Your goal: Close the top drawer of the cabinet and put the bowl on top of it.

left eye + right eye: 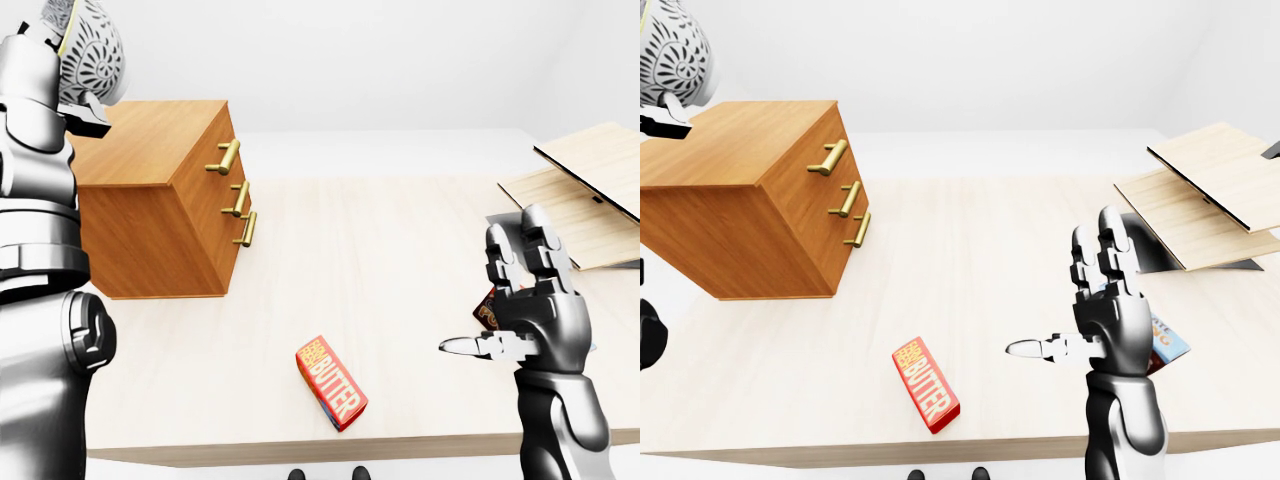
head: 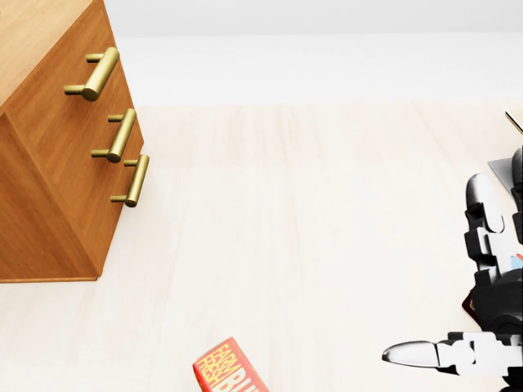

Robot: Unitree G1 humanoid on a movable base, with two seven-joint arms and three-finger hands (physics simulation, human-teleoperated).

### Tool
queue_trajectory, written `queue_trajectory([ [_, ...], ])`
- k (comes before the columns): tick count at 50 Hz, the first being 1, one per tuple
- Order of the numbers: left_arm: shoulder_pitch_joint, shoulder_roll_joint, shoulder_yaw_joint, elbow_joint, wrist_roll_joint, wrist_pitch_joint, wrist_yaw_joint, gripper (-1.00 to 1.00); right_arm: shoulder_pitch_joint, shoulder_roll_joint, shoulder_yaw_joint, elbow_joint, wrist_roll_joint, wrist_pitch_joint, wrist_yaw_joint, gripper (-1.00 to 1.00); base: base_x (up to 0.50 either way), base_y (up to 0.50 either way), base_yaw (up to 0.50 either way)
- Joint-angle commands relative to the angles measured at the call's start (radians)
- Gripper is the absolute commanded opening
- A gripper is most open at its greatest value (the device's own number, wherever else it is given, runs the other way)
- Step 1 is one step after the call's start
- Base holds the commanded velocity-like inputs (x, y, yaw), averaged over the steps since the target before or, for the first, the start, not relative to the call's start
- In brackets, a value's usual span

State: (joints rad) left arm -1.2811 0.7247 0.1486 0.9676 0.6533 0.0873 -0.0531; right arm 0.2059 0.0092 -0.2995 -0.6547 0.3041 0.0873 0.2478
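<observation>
The wooden cabinet (image 1: 150,200) stands at the left of the table, its three drawers flush with the face. The top drawer's brass handle (image 2: 96,75) shows a gap behind it. A white bowl (image 1: 95,50) with a black lace pattern hangs tilted above the cabinet's top left corner. My left hand (image 1: 70,95) grips it from below and from the side. At the right of the table my right hand (image 1: 1105,310) is raised and open, fingers up and thumb pointing left, holding nothing.
A red butter box (image 1: 330,382) lies near the table's bottom edge. A colourful packet (image 1: 1167,340) lies partly hidden behind my right hand. Light wooden boards (image 1: 590,190) are stacked at the right. My left arm fills the left-eye view's left edge.
</observation>
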Motion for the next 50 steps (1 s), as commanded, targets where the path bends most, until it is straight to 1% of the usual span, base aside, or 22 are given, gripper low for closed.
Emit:
queue_trajectory([
  [1, -0.038, -0.016, -0.01, 0.091, -0.016, 0.0, 0.075, -1.0, 0.0, -0.002, 0.002, -0.003, 0.0, 0.0, -0.002, 1.0, 0.0, 0.0, 0.0],
  [3, -0.04, -0.026, -0.014, 0.123, -0.017, 0.0, 0.088, -1.0, 0.0, -0.002, 0.0, -0.009, 0.002, 0.0, -0.004, 1.0, 0.0, 0.0, 0.0],
  [8, -0.042, -0.038, -0.019, 0.148, -0.022, 0.0, 0.086, -1.0, 0.0, -0.001, -0.002, -0.005, 0.002, 0.0, -0.002, 1.0, 0.0, 0.0, 0.0],
  [11, -0.041, -0.051, -0.023, 0.175, -0.025, 0.0, 0.103, -1.0, -0.005, -0.002, -0.005, 0.001, 0.002, 0.0, -0.002, 1.0, 0.0, 0.0, 0.0],
  [20, -0.041, -0.063, -0.027, 0.22, -0.03, 0.0, 0.132, -1.0, -0.011, -0.004, -0.003, 0.015, -0.001, 0.0, -0.005, 1.0, 0.0, 0.0, 0.0],
  [50, -0.009, -0.063, -0.024, 0.271, -0.052, 0.0, 0.183, -1.0, -0.007, -0.006, 0.0, 0.012, -0.001, 0.0, -0.009, 1.0, 0.0, 0.0, 0.0],
])
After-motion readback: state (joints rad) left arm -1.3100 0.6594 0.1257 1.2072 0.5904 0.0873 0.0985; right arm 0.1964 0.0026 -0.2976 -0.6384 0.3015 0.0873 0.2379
